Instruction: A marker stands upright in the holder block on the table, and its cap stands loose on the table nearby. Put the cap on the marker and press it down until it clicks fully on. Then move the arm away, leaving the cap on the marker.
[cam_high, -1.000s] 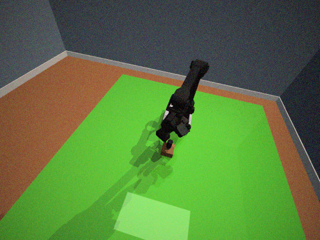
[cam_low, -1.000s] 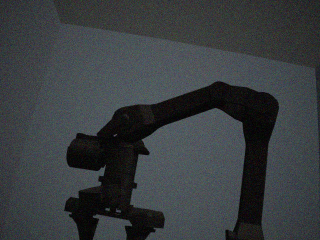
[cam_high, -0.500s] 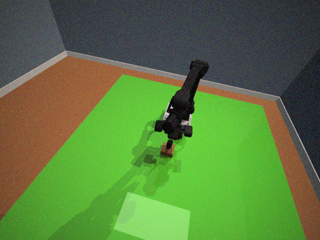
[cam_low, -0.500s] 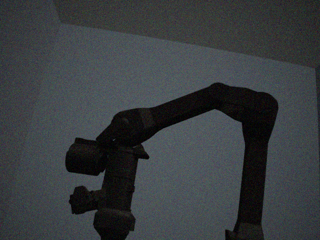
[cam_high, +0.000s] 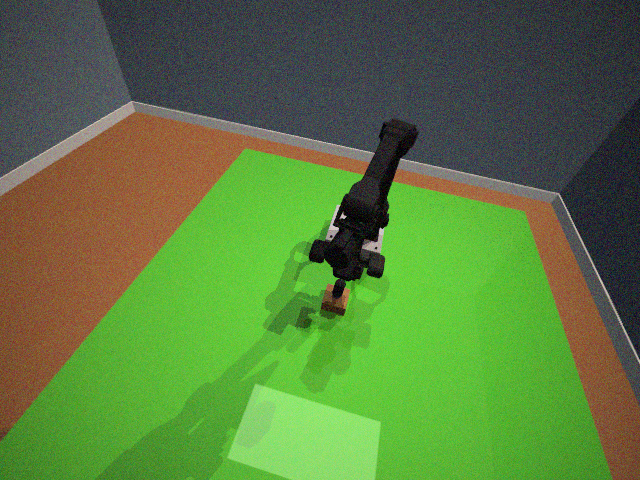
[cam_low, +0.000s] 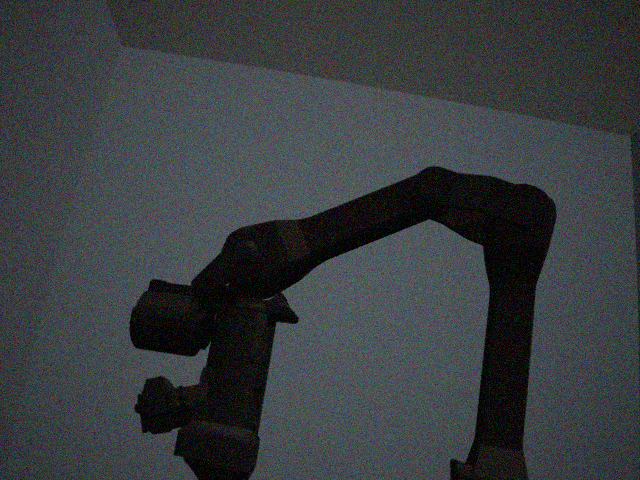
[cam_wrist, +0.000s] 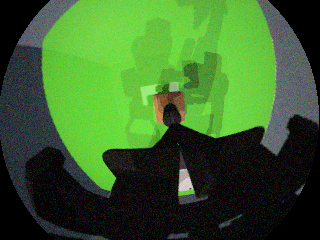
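Marker (cam_high: 339, 288) is seen standing upright in the brown holder block (cam_high: 334, 300) near the middle of the green table (cam_high: 465, 310), with a dark cap (cam_wrist: 172, 115) seated on its top; whether the cap is pressed fully home cannot be told; the tool (cam_wrist: 180, 135) is held above the marker and apart from it, its fingers brought together to a point with nothing between them; in the wrist view the fingertips are shown just below the cap and the block (cam_wrist: 167, 104); the arm (cam_high: 379, 170) is seen reaching forward from its base and bending down over the block; in the exterior view only the dark outline of the arm (cam_low: 361, 217) is shown against a grey wall (cam_low: 155, 155); a paler rectangular patch (cam_high: 305, 439) is marked on the table, well apart from the block.
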